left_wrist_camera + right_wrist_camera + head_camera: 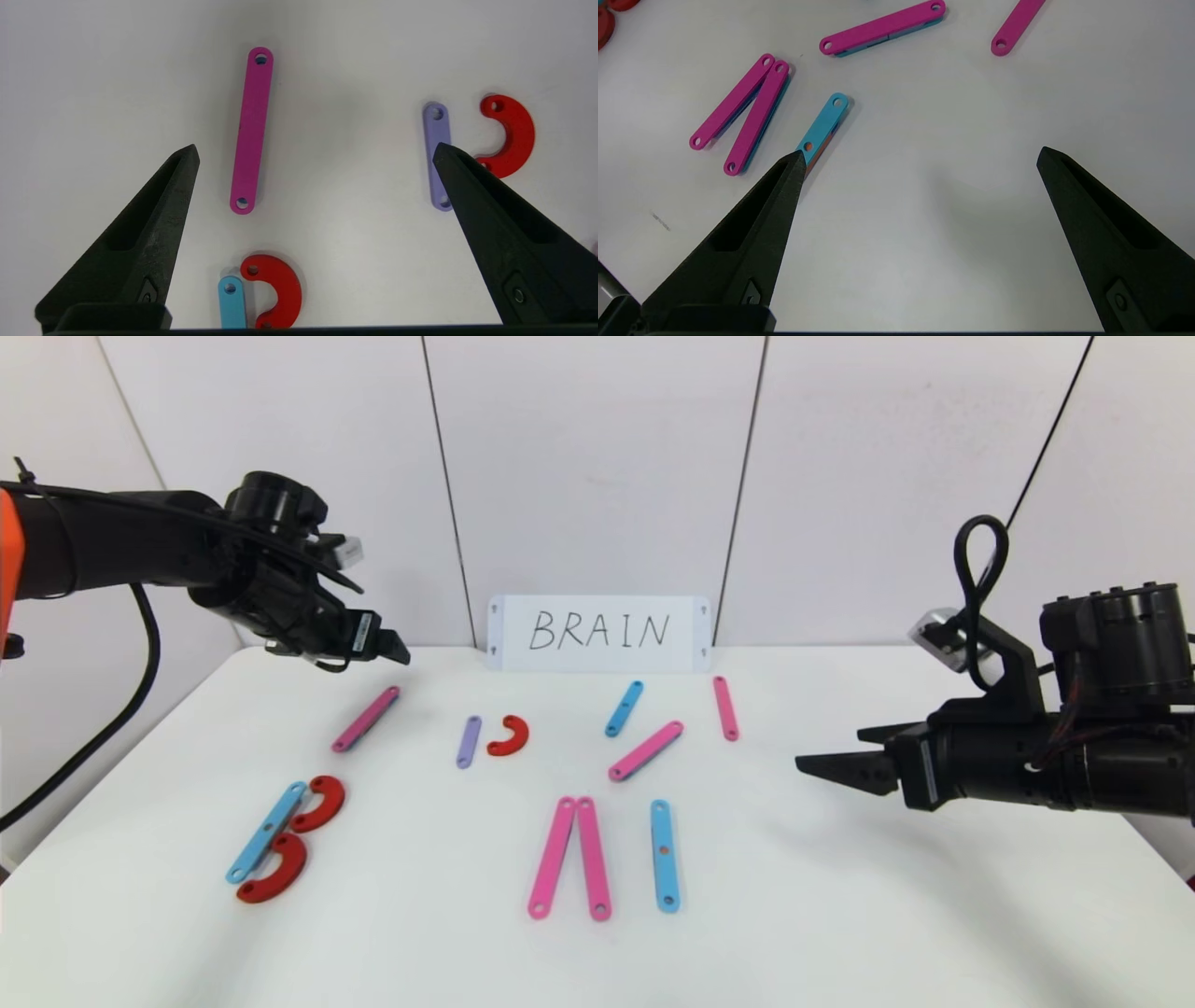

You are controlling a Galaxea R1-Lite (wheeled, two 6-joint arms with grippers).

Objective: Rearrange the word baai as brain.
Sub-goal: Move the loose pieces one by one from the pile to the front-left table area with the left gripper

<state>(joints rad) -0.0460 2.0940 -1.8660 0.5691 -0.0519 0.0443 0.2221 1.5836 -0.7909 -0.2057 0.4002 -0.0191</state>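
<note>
The word's pieces lie flat on the white table (840, 915). At front left a blue bar (266, 832) with two red crescents (320, 803) forms a B. A pink bar (365, 719) lies behind it. A purple bar (469, 741) lies beside a red crescent (510, 735). Two pink bars (569, 857) meet at their far ends like an inverted V, with a blue bar (664, 855) to their right. Further back lie a blue bar (624, 708), a pink bar (646, 750) and a pink bar (725, 707). My left gripper (397, 649) is open, above the back left pink bar (251, 130). My right gripper (826, 767) is open and empty over the table's right side.
A white card (598, 633) with BRAIN handwritten in black stands against the white back wall. The table's front edge lies below the pieces. The left wrist view shows the purple bar (438, 149) and a red crescent (511, 135). The right wrist view shows the pink pair (740, 114).
</note>
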